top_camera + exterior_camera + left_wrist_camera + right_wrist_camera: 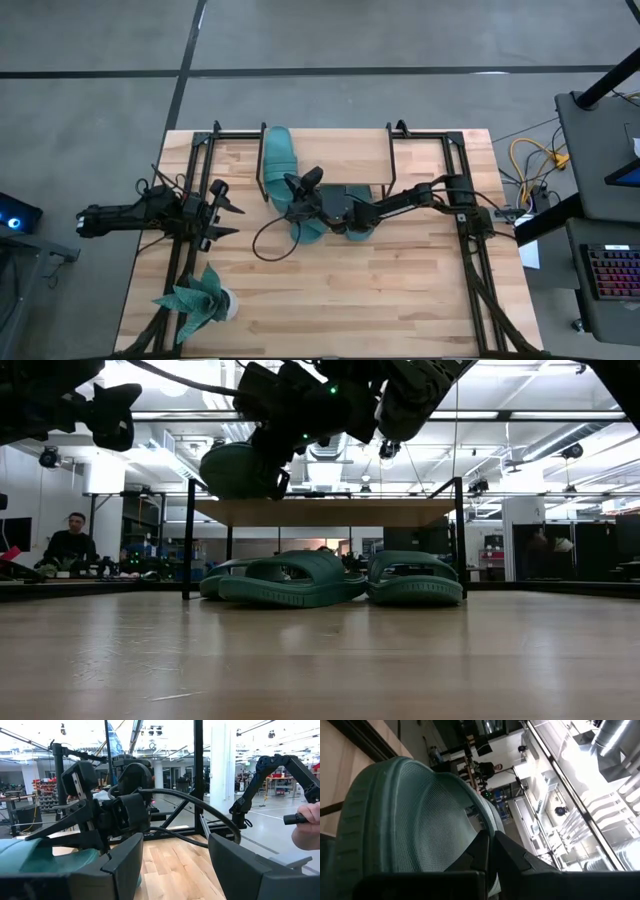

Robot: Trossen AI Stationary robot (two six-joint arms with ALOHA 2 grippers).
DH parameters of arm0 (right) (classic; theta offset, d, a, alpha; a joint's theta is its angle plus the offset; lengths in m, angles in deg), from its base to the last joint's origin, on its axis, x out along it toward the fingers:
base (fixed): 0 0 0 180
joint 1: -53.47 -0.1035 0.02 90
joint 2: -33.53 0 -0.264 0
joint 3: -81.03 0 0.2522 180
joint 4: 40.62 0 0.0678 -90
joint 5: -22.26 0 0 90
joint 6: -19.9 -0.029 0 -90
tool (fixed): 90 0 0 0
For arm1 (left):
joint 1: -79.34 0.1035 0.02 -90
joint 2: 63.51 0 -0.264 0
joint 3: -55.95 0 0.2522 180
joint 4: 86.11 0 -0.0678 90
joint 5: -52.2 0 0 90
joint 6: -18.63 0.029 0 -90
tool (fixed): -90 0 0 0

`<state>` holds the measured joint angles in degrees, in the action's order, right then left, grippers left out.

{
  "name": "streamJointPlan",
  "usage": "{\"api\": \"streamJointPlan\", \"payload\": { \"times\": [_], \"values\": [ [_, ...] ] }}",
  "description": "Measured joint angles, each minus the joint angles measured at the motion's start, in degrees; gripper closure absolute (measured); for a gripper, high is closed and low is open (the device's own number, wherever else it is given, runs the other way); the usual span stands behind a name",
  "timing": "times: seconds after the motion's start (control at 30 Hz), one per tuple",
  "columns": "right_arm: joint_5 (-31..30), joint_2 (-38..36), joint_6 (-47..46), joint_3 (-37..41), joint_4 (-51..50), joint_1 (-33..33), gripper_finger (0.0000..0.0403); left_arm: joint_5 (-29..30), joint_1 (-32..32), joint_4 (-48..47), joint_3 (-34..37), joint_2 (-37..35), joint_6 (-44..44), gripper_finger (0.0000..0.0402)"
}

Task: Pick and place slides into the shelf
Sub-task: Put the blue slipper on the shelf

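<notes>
Right pincer (293, 190): clamped tight on a green slide (235, 470), lifted clear of the surface (400, 290).
Shelf (340, 155): just beyond it; other slides (300, 580) underneath.
Left pincer (228, 218): gaping, empty, well apart.

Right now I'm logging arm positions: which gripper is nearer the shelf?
Right. The right gripper is by the shelf at its front left corner, shut on a slide raised near the plank. The left gripper waits open, well off to the shelf's left.
</notes>
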<state>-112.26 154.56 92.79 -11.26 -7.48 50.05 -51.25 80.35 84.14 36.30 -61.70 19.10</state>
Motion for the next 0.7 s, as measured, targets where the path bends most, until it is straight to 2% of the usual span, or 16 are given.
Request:
{"api": "streamJointPlan", "payload": {
  "times": [0.7],
  "values": [
    [0.0, 0.0, -0.2, 0.0, -3.4, -0.3, 0.0392, 0.0, 0.0, 0.0, 0.0, 0.0, 0.0, 0.0191]
  ]
}}
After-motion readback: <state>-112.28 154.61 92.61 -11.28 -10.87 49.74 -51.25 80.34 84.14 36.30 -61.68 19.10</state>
